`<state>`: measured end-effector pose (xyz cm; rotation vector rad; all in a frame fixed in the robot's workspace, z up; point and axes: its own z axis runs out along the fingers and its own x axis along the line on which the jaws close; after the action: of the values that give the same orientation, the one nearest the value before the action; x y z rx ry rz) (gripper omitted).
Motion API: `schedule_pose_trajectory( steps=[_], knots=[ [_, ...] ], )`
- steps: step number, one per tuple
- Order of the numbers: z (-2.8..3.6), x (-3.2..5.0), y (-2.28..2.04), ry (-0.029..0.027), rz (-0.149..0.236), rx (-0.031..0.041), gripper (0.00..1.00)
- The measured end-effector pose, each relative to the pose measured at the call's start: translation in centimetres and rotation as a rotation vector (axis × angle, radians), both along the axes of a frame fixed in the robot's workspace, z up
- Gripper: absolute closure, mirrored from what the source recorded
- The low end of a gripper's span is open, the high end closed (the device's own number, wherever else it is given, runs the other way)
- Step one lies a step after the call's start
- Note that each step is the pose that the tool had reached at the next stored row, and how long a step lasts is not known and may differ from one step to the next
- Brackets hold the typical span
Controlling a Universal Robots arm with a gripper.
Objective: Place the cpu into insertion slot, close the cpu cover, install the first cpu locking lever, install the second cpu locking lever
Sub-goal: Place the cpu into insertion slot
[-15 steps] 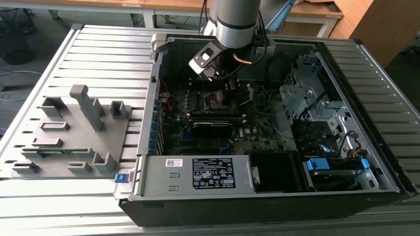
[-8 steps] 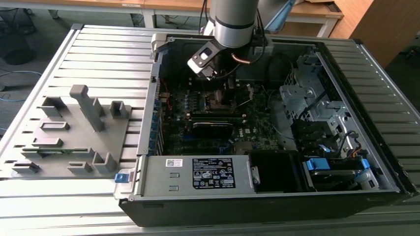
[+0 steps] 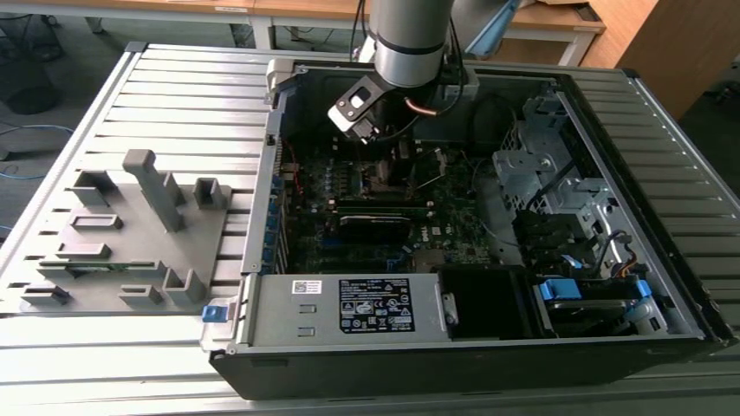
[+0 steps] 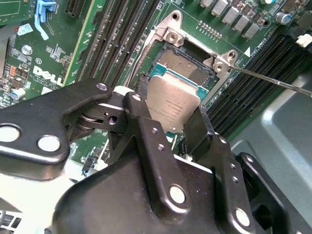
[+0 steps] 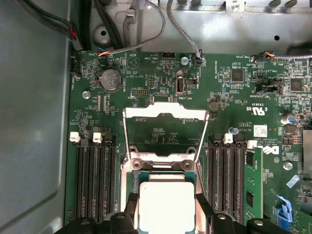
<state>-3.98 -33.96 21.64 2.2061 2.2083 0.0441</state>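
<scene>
Silver-grey chip: the cpu (image 4: 171, 105) is being pinched by two opposite edges and is sitting over the near part of the insertion slot (image 4: 187, 66).
Gripper: the gripper (image 4: 169, 117) is clamping the cpu, with one black finger (image 4: 142, 127) pressing on each side.
Contact: whether the cpu is resting on the slot's contacts or hanging just above them is proving hard to judge. Its near edge is showing between the gripper fingers.
Slot: a far strip of dark contacts is lying uncovered, while the cpu is masking the rest.
Cover: the cpu cover (image 5: 165, 112) is standing open beyond the slot, with green board showing through its window.
Levers: two thin wire locking levers (image 5: 125, 139) are standing raised beside the cover.
Exterior view: the arm (image 3: 411, 39) is reaching into the computer case (image 3: 463, 368) from 12 o'clock, and its wrist is blocking the slot area. A grey fixture plate (image 3: 127, 225) is lying at the case's 9 o'clock.
</scene>
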Motion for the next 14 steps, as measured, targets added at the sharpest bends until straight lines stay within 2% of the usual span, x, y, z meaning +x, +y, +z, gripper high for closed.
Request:
schedule_pose_trajectory(
  steps=[7,14],
  knots=[
    [-0.16,-0.13,0.00,-0.0001,0.000,0.0007,0.46],
    [-0.82,-0.35,0.00,0.0000,0.000,0.0007,0.46]
  ],
)
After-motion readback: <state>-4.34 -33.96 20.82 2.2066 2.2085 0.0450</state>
